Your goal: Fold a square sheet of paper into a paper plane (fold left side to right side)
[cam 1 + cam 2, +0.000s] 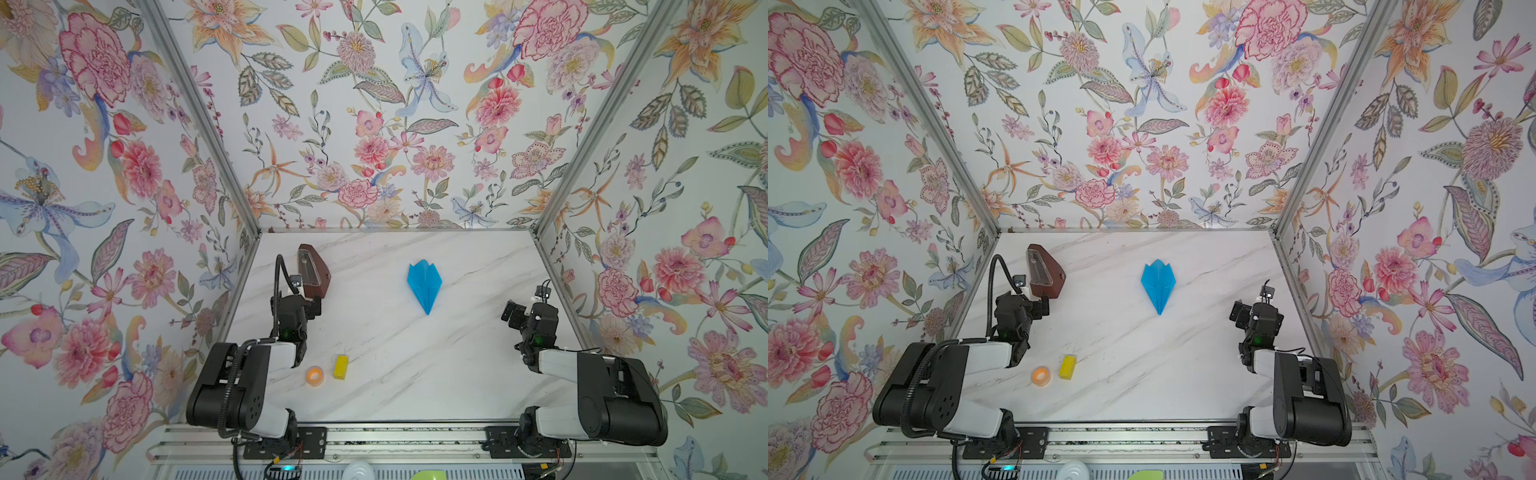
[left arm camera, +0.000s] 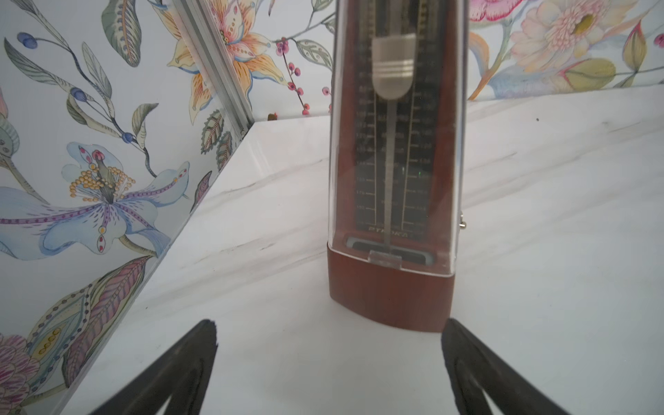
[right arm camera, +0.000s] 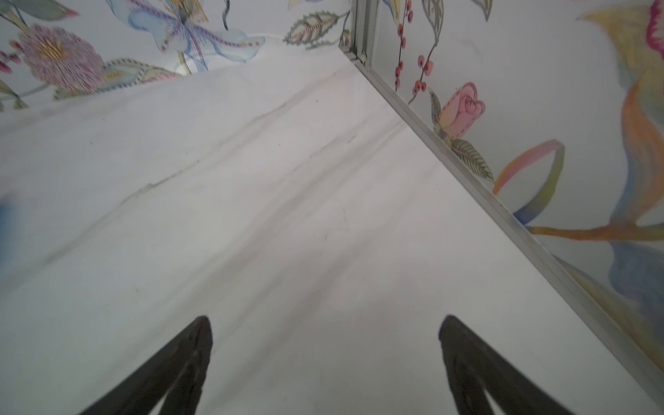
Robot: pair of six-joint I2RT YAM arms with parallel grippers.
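The square sheet of paper lies folded into a bright blue pointed paper plane [image 1: 424,284] [image 1: 1158,284] flat on the marble table, mid-back, its tip toward the front. No gripper touches it. My left gripper [image 1: 312,303] [image 1: 1040,308] stands open at the left, well away from the plane; in the left wrist view its fingertips [image 2: 328,323] are wide apart over bare table. My right gripper [image 1: 512,312] [image 1: 1238,312] is open at the right, a good way from the plane, with nothing between its fingers [image 3: 325,319]. A blue blur [image 3: 4,215] shows at the edge of the right wrist view.
A brown metronome [image 1: 313,270] [image 1: 1044,270] [image 2: 395,179] stands right in front of the left gripper. A small yellow block [image 1: 340,366] [image 1: 1067,366] and an orange tape roll [image 1: 315,375] [image 1: 1041,375] lie front left. Flowered walls close in three sides.
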